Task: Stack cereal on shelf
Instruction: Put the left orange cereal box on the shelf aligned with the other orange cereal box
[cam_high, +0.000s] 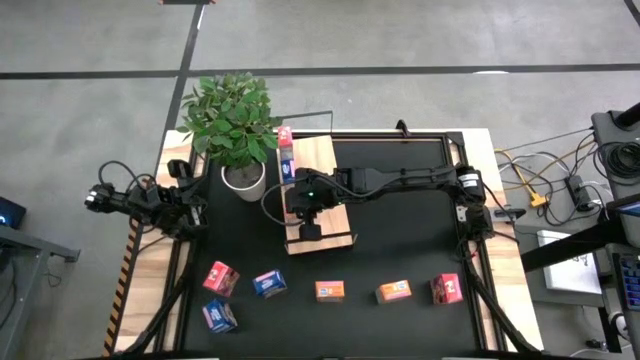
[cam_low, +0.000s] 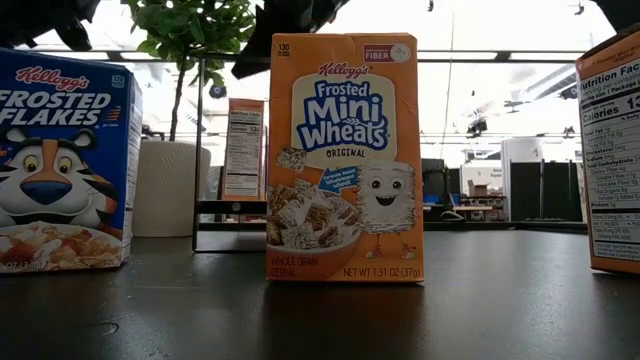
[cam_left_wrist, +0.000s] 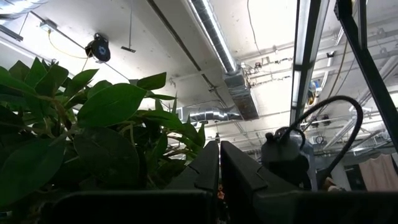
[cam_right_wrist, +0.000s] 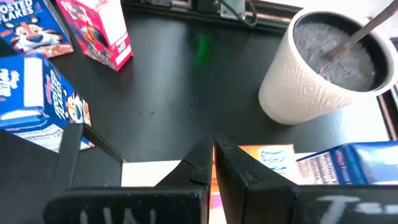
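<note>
The light-wood shelf (cam_high: 335, 215) lies at the table's middle, next to a white plant pot (cam_high: 243, 180). Several cereal boxes (cam_high: 286, 155) sit in a row along its left edge. An orange box (cam_right_wrist: 267, 155) and a blue box (cam_right_wrist: 348, 163) from that row show in the right wrist view. More boxes stand near the table's front: pink-red (cam_high: 220, 277), blue (cam_high: 268, 283), orange (cam_high: 330, 290), orange (cam_high: 393, 291), red (cam_high: 446, 288), blue (cam_high: 218, 316). My right gripper (cam_right_wrist: 211, 155) is shut over the shelf beside the row. My left gripper (cam_left_wrist: 219, 163) is shut, at the table's left edge, pointing up. My right gripper's shut fingers slant down toward the table's left side, right beside the orange box on the shelf. I cannot tell whether they touch the box.
The potted plant (cam_high: 232, 118) stands at the far left beside the shelf. The low view shows an orange Mini-Wheats box (cam_low: 345, 160), a blue Frosted Flakes box (cam_low: 60, 160) and another box (cam_low: 612, 150) standing upright close by. Cables and gear lie off the table's right.
</note>
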